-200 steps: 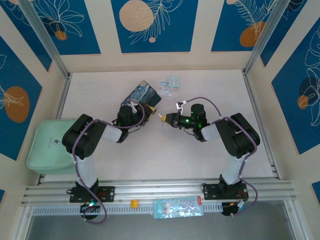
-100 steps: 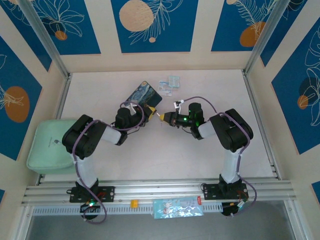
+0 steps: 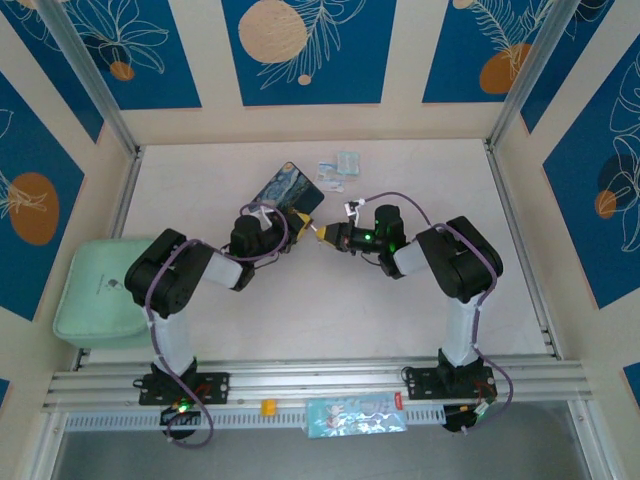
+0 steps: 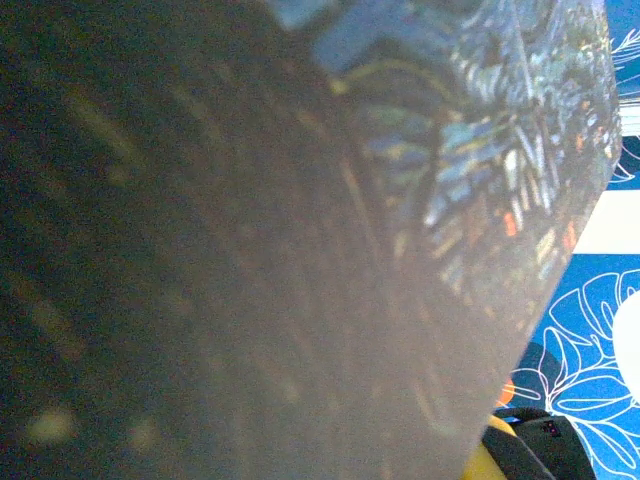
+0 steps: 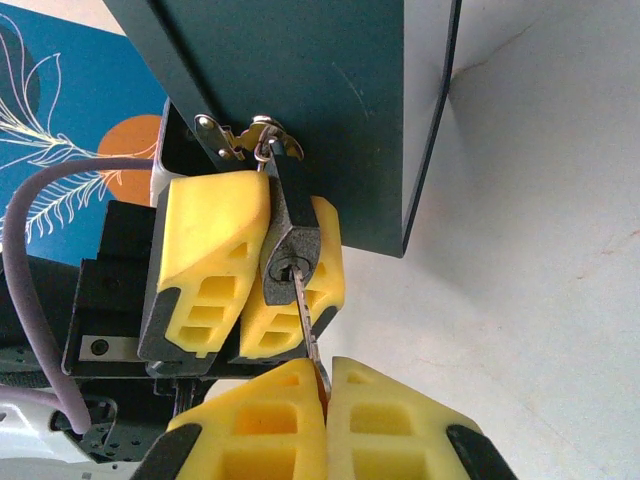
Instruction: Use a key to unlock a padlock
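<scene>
Silvery key (image 5: 303, 312) tip at padlock (image 5: 294, 240) keyhole

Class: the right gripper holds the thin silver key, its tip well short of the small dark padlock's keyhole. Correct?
No: in the right wrist view the right gripper holds the thin silver key with its tip inside the small dark padlock's keyhole.

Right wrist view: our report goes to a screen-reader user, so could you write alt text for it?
The right gripper, shut on the key, holds its blade in the keyhole of the padlock. The left gripper clamps the padlock's body between yellow fingers, its shackle hooked through the hasp of the dark tin above.
</scene>
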Robot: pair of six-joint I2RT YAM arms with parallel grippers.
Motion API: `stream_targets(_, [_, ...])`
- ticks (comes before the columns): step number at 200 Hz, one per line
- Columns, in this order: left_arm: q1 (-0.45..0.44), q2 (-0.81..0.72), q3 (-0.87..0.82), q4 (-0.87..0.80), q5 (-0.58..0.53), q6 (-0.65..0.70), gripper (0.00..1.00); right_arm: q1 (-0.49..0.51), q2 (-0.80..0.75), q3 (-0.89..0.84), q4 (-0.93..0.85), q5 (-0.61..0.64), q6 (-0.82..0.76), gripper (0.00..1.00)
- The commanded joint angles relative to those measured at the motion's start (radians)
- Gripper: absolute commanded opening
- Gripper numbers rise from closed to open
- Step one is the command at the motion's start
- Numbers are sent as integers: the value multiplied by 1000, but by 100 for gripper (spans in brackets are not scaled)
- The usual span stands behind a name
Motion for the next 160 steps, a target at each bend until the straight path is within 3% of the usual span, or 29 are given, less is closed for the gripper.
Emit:
stream_targets(1, [3, 14, 11, 62, 33, -2, 0, 14, 18, 31, 34, -11, 11, 0])
stream_targets(106, [-5, 16, 11, 79, 47, -1, 0, 16, 1, 42, 3, -4, 5, 0])
stream_targets(160, [-16, 0, 10, 82, 124, 26, 0, -11, -13, 113, -142, -28, -40, 0])
